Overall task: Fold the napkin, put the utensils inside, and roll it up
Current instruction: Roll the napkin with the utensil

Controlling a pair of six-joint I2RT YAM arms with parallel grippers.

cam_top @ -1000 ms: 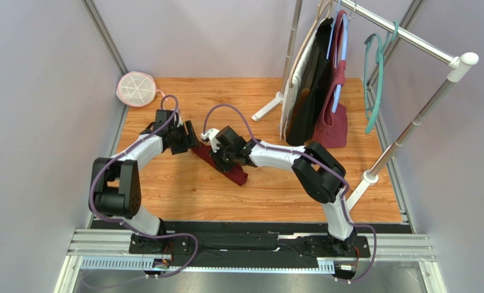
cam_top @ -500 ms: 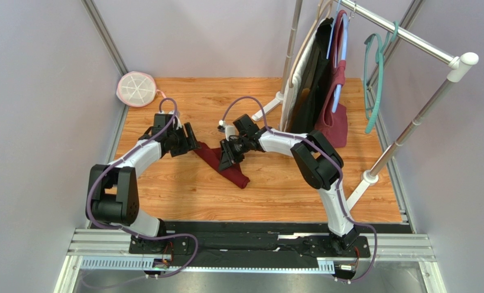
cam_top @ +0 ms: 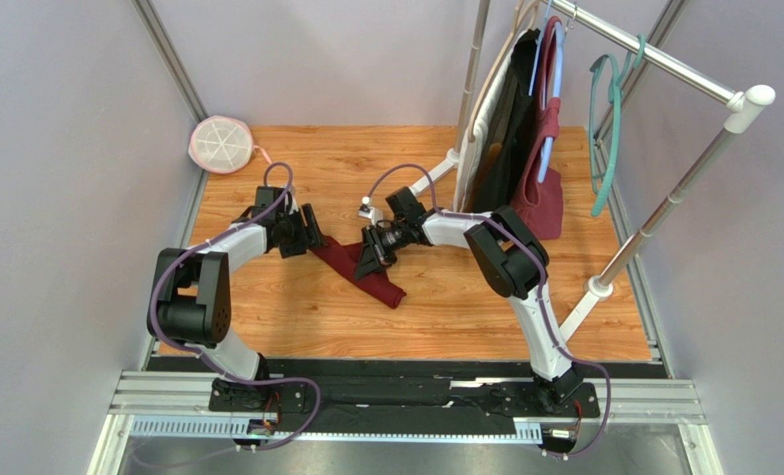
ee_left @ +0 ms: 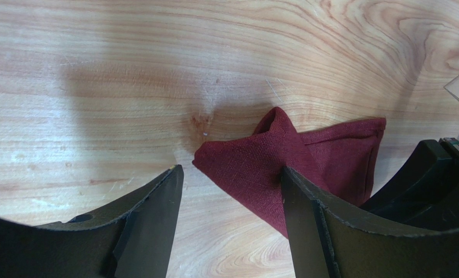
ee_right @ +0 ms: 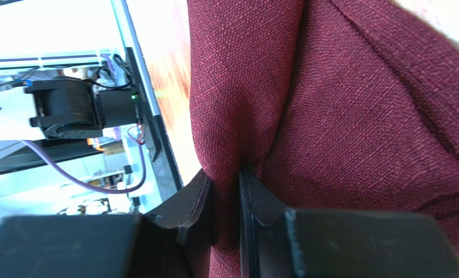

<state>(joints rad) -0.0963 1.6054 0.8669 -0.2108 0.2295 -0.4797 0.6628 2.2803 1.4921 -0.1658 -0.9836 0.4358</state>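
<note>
The dark red napkin [cam_top: 366,272] lies bunched in a diagonal strip on the wooden table between the two arms. My right gripper [cam_top: 372,257] is shut on a fold of it, and in the right wrist view the cloth [ee_right: 342,116] is pinched tight between the jaws of that gripper [ee_right: 224,176]. My left gripper [cam_top: 310,232] stands open at the strip's left end. In the left wrist view a pointed corner of the napkin [ee_left: 307,162] lies between and just beyond the jaws of this gripper [ee_left: 230,171], and its right finger [ee_left: 307,226] overlaps the cloth. The utensils are out of view.
A round white mesh disc [cam_top: 220,143] with a pink cord lies at the back left corner. A clothes rack [cam_top: 653,54] with hanging bags [cam_top: 524,148] and a teal hanger [cam_top: 609,119] stands at the back right, its feet [cam_top: 433,178] on the table.
The right gripper has shifted only a little, with the napkin pinched. The left gripper has shifted slightly and stays open.
</note>
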